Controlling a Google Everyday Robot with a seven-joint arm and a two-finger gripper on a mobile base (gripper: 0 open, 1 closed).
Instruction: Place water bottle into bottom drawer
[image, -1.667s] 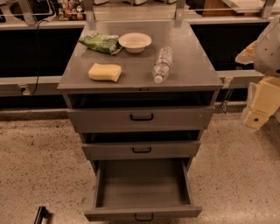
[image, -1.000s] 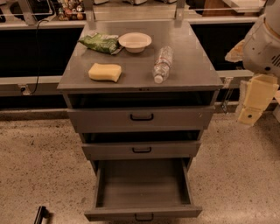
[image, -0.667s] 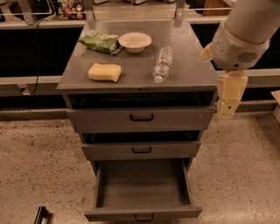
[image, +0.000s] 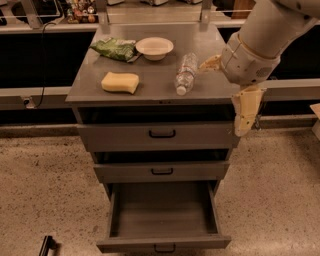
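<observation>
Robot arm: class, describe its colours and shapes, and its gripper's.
The arm is a thick, smooth white tube ending in a rounded wrist. The gripper, above the right edge of the cabinet top, is pale cream-yellow and blocky. No cables or markings show.

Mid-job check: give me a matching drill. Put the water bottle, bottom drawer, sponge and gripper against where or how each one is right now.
Things:
1. water bottle
2. bottom drawer
3. sponge
4. gripper

Places or states:
A. pulled open, nothing visible inside
B. hanging above the right edge of the cabinet top in the picture
C. on its side on top of the cabinet, right of centre, cap toward the front
D. yellow, on top of the cabinet, left part

Pairs: 1-C, 2-A, 3-D, 4-B
</observation>
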